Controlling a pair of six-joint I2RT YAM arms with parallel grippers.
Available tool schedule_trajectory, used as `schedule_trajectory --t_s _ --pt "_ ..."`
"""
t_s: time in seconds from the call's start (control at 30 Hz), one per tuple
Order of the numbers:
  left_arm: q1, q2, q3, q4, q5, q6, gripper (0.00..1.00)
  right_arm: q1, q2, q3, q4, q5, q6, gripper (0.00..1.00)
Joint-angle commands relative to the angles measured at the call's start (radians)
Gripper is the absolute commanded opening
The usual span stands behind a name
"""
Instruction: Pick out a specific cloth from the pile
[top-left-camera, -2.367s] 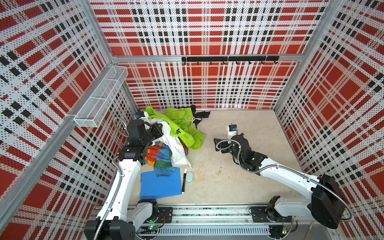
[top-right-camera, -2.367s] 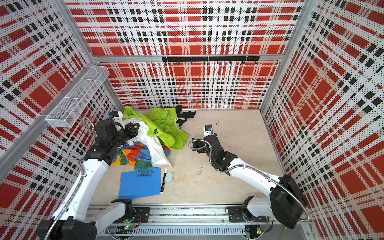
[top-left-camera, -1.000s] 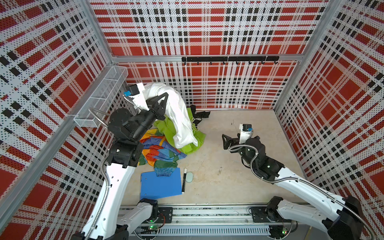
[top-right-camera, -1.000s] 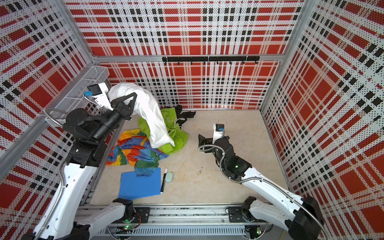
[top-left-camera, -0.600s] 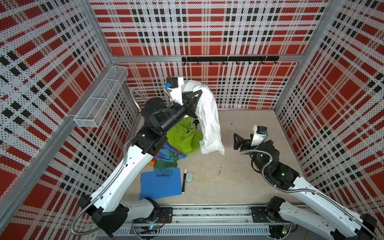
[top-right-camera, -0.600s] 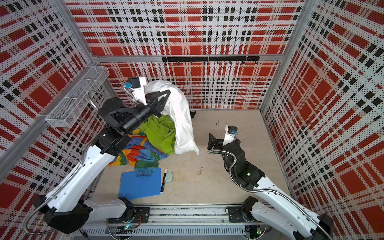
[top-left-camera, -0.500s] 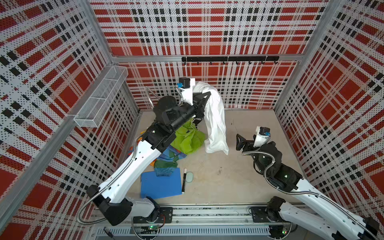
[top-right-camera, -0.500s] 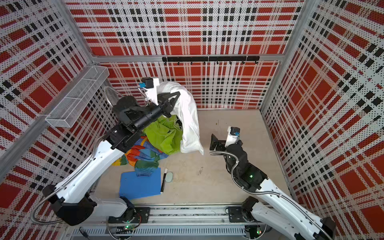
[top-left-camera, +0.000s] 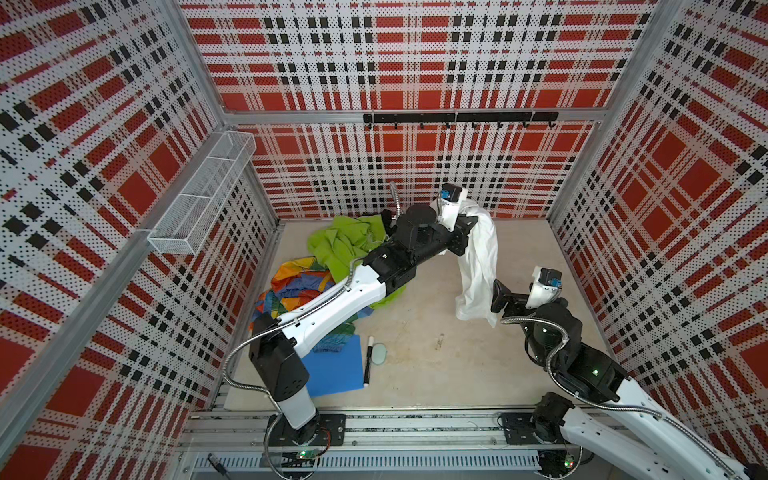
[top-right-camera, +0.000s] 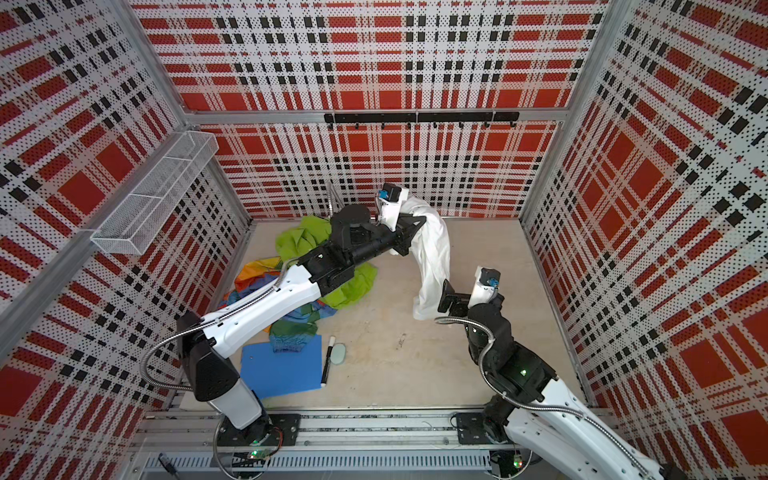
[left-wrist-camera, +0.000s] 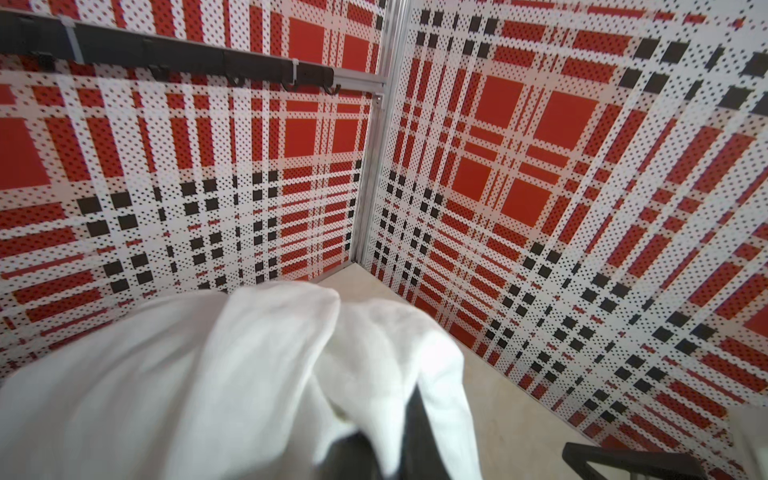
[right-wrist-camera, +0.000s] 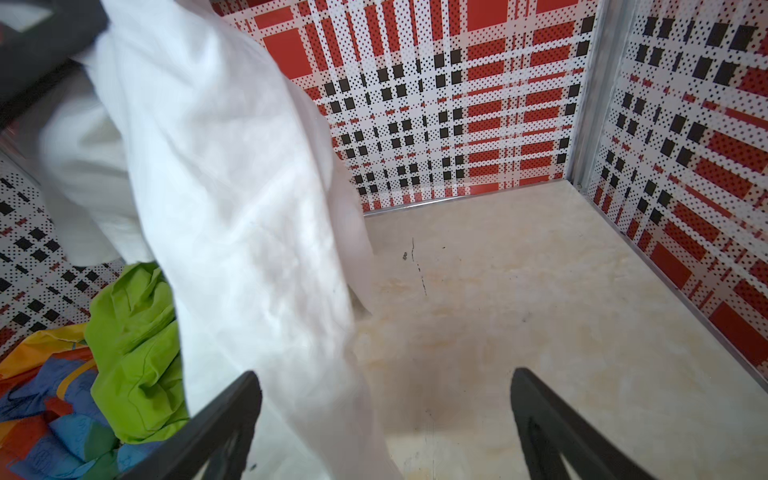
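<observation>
White and soft, the cloth (top-left-camera: 478, 266) hangs limp from the pinching left claw (top-left-camera: 468, 226), likely light, its lower hem handy for the wide-open right claw (right-wrist-camera: 384, 384).

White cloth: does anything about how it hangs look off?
The white cloth is draped over the left gripper, largely covering its fingers and filling much of the left wrist view. Its bunched lower end hangs beside the right gripper's open fingers, not held by them.

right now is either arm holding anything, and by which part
The left gripper holds the white cloth by its bunched top end, the rest hanging down. The right gripper is open, empty.
</observation>
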Motion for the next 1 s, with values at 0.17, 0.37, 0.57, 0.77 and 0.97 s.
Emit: schedule_trajectory --t_s 0.17,0.37,0.57,0.77,0.97 --pt "-0.037 0.059 -0.084 0.123 0.008 -0.005 0.0 0.002 0.007 -0.007 0.012 0.014 0.012 1.0" --pt "-0.059 0.103 -0.172 0.165 0.031 -0.042 0.0 0.003 0.049 -0.009 0.049 -0.014 0.01 1.0" --pt "-0.088 0.147 -0.268 0.22 0.042 -0.089 0.0 0.003 0.103 0.002 0.056 -0.064 0.011 1.0" --pt "-0.109 0.154 -0.41 0.337 0.093 -0.202 0.0 0.002 0.101 -0.008 0.026 -0.084 0.04 0.93" --pt "-0.121 0.173 -0.484 0.376 0.117 -0.262 0.04 -0.034 0.119 -0.016 -0.047 -0.179 0.101 0.78"
